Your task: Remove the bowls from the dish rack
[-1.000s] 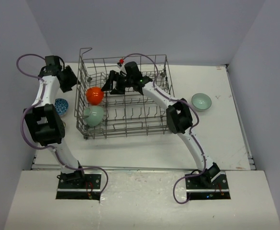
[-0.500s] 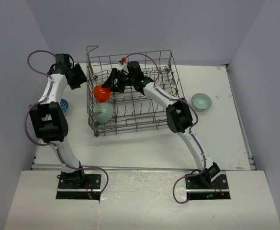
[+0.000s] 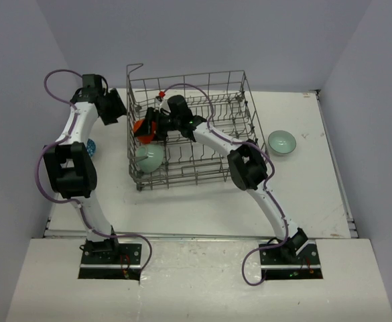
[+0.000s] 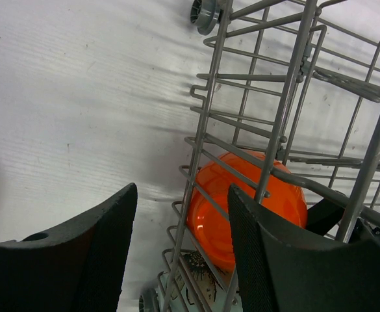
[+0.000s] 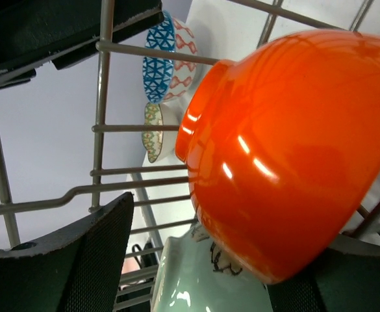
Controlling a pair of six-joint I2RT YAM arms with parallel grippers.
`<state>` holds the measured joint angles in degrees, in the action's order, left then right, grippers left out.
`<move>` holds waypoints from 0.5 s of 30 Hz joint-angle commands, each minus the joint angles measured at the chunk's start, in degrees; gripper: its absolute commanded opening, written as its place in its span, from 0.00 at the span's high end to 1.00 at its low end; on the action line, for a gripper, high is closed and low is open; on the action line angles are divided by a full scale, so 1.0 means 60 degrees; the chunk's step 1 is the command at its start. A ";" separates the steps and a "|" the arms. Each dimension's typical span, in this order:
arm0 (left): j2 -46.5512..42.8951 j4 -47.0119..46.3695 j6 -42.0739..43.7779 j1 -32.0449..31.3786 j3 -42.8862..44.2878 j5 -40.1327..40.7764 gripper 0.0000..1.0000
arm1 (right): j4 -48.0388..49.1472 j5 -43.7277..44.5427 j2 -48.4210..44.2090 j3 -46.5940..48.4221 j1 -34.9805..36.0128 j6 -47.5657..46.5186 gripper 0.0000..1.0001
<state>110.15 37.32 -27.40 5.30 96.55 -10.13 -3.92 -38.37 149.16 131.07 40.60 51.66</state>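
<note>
The grey wire dish rack [image 3: 202, 144] stands mid-table. The orange bowl [image 3: 141, 128] leans in its left end, above a mint-green bowl [image 3: 151, 158]. My right gripper [image 3: 151, 123] is inside the rack, open, its jaws on either side of the orange bowl [image 5: 287, 143]; the left finger [image 5: 79, 260] stands apart from it. The mint bowl [image 5: 196, 279] lies just below. My left gripper [image 3: 120, 106] is open, its jaws just outside the rack's left wall [image 4: 206, 110], with the orange bowl [image 4: 258, 208] behind the wires. A second mint bowl [image 3: 281, 141] sits on the table to the right.
A blue bowl [image 3: 89, 146] sits on the table left of the rack, partly behind my left arm. In the right wrist view the blue bowl [image 5: 157, 58] stands by a whitish bowl with a green-yellow pattern [image 5: 184, 44]. Grey walls close the table on three sides.
The rack with its two bowls has slid to the right. My left gripper followed its left wall. My right gripper moved a little farther over the orange bowl.
</note>
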 commanded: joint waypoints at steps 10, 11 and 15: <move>0.0494 0.0342 0.0157 -0.0254 0.0944 -0.0861 0.40 | -0.0781 0.0915 -0.1028 0.0288 -0.0350 -0.0670 0.29; 0.0509 0.0400 0.0230 -0.0239 0.0973 -0.0831 0.40 | -0.0753 0.1018 -0.1027 0.0232 -0.0351 -0.0699 0.30; 0.0495 0.0416 0.0348 -0.0151 0.0915 -0.0743 0.40 | -0.0211 0.0917 -0.0838 0.0434 -0.0496 -0.0437 0.33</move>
<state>112.90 38.96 -26.39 5.17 99.94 -11.38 -8.12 -33.71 146.63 130.69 38.41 48.69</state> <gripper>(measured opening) 0.595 0.680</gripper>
